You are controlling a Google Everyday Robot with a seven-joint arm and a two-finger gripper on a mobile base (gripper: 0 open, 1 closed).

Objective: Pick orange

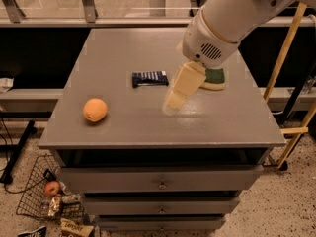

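Note:
The orange (95, 109) lies on the grey table top (123, 127) near its front left edge. My gripper (178, 91) hangs from the white arm (232, 14) that reaches in from the upper right. It is over the middle of the table, well to the right of the orange and not touching it. Nothing shows in the gripper.
A dark blue snack bar (150, 78) lies at the table's middle. A green sponge (214, 78) is partly hidden behind the arm. Drawers (161, 184) sit under the top. A wire basket (47, 194) with a red apple (52, 188) stands on the floor at left. A wooden pole (284, 48) stands at right.

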